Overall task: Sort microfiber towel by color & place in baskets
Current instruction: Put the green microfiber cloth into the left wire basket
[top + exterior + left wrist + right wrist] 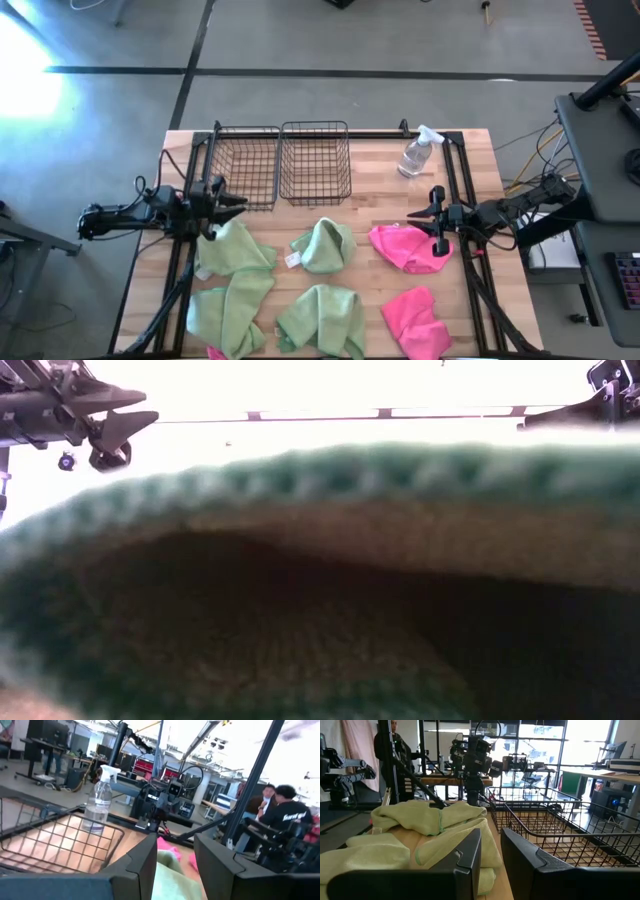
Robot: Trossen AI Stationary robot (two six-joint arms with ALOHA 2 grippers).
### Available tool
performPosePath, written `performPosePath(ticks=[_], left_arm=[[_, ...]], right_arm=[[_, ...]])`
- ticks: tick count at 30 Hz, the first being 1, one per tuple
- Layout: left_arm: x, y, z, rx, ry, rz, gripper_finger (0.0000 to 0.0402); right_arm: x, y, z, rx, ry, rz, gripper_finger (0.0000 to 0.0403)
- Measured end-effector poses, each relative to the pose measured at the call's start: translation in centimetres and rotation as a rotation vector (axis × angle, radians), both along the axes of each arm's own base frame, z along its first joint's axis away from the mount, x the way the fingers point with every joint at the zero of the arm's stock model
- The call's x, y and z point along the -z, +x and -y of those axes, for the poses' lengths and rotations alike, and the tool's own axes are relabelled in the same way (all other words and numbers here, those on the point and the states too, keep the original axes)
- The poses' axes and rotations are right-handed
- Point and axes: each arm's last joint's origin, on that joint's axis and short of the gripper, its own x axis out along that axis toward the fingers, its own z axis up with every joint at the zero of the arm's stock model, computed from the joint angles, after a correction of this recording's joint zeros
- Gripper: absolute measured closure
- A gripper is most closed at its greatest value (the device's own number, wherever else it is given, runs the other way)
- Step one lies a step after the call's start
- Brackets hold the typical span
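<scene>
Several light green towels lie crumpled on the table (300, 215): one (236, 248) just near-side of my left gripper (226, 206), another (325, 245) at the middle, two more (230, 310) (322, 318) by the near edge. Two bright pink towels (408, 248) (418, 320) lie on the right. My open left gripper (176, 857) hovers over a green towel (172, 877). My right gripper (438, 218), slightly open (491, 857), hangs beside the far pink towel. Two black wire baskets (245, 165) (315, 160) stand side by side at the far edge.
A clear spray bottle (418, 152) stands right of the baskets, also seen as the spray bottle (98, 800) in the left wrist view. A green towel (320, 580) fills most of the low view. A scrap of pink (215, 352) shows at the near edge. People (280, 805) sit beyond the table.
</scene>
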Motion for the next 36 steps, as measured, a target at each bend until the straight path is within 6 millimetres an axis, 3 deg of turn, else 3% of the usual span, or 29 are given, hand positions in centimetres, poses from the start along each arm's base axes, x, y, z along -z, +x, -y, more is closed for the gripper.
performPosePath(ticks=[11, 17, 25, 28, 32, 36], left_arm=[[-0.3, -0.1, -0.1, -0.01, -0.099, 0.041, 0.0286], [-0.4, -0.1, -0.4, -0.117, -0.144, 0.057, 0.0286], [-1.6, -0.4, -0.4, -0.114, -0.194, 0.192, 0.0286], [-2.2, -0.7, -0.4, -0.106, -0.202, 0.257, 0.0286], [-2.4, -0.7, -0.4, -0.104, -0.204, 0.278, 0.0286], [-3.5, -0.8, -0.4, -0.1, -0.182, 0.279, 0.0286]], right_arm=[[0.0, 0.0, 0.0, 0.001, -0.017, 0.001, 0.0335], [-0.4, 0.0, 0.0, -0.009, 0.143, 0.041, 0.0335], [-1.5, -0.2, 0.3, 0.027, 0.451, 0.177, 0.0335], [-2.4, -0.3, 0.4, 0.03, 0.484, 0.203, 0.0335], [-5.5, -0.6, 0.5, 0.041, 0.468, 0.202, 0.0335], [-8.7, -0.2, 0.5, 0.107, 0.403, 0.067, 0.0335]])
